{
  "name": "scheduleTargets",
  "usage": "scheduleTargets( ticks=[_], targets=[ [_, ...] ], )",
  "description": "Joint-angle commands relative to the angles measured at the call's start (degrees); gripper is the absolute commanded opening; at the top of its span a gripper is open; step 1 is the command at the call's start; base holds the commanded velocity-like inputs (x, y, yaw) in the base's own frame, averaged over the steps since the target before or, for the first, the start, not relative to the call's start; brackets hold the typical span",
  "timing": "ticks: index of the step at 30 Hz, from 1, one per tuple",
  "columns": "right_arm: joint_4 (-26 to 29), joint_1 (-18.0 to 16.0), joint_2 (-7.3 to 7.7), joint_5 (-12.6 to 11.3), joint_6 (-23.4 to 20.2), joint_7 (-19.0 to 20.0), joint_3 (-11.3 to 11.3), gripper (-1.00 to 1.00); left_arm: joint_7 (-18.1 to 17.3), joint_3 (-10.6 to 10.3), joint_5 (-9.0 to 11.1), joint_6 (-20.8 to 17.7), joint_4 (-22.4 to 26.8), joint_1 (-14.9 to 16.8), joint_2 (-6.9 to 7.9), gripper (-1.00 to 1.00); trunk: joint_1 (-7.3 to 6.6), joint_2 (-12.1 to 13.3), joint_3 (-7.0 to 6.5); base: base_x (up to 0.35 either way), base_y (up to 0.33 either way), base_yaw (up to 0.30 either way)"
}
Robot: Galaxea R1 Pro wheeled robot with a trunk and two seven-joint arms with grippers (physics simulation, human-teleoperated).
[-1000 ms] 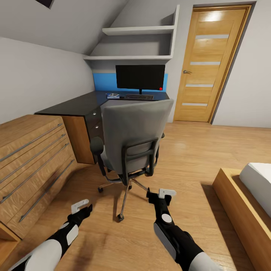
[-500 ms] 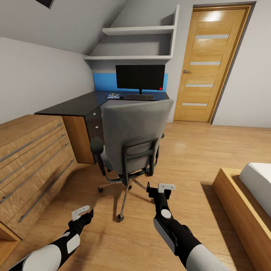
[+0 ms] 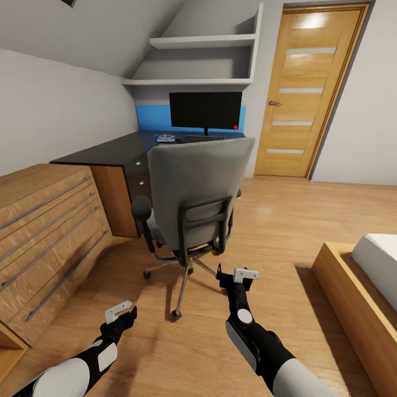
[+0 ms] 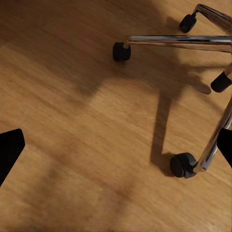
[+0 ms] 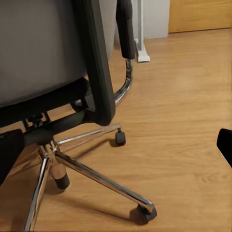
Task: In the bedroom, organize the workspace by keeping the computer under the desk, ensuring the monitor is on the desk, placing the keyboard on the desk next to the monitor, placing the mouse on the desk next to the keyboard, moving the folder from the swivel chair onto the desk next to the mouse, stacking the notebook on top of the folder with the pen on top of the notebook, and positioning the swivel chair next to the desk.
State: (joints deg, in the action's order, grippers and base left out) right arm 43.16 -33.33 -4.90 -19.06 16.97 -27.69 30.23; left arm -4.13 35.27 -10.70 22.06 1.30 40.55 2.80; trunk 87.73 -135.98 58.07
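Note:
The grey swivel chair (image 3: 193, 184) stands with its back to me, in front of the dark desk (image 3: 105, 153). On the desk stand the black monitor (image 3: 205, 110) and the keyboard (image 3: 199, 138), partly hidden by the chair back, with a small blue-and-white item (image 3: 165, 138) beside it. The chair seat and anything on it are hidden by the backrest. My left gripper (image 3: 122, 313) hangs open low over the floor, near the chair's chrome legs (image 4: 179, 41). My right gripper (image 3: 238, 275) is open just behind the chair base (image 5: 87, 169), touching nothing.
A wooden dresser (image 3: 44, 220) lines the left wall next to the desk. A wooden bed frame (image 3: 358, 298) with a white mattress stands at the right. The closed door (image 3: 306, 88) is at the back right, wall shelves (image 3: 201, 60) above the monitor.
The camera has moved slightly toward the chair, which now looks larger. My left gripper dropped back lower and my right gripper rose a little toward the chair base. Nothing was grasped.

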Motion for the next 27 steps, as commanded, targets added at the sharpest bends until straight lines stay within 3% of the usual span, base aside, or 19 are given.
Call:
scheduleTargets(
  ticks=[1, 18, 27],
  targets=[
    [-0.03, -0.07, 0.04, -0.58, 0.38, -0.26, 0.35, 1.0, -0.18, 0.5, -0.46, 0.18, -0.06, 0.02, 0.02, 1.0, 0.21, -0.44, 0.23, 0.0, 0.0, 0.0],
    [-0.1, -0.07, -0.02, -0.54, 0.52, -0.27, 0.62, 1.0, -0.18, 0.5, -0.46, 0.27, -0.09, 0.03, 0.01, 1.0, 3.95, -7.26, 3.29, 0.0, 0.0, 0.0],
    [0.23, -0.05, -0.02, -0.61, 0.67, -0.26, 0.67, 1.0, -0.24, 0.5, -0.46, 0.2, -0.08, 0.04, 0.01, 1.0, 4.15, -7.36, 5.06, 0.0, 0.0, 0.0]
  ],
)
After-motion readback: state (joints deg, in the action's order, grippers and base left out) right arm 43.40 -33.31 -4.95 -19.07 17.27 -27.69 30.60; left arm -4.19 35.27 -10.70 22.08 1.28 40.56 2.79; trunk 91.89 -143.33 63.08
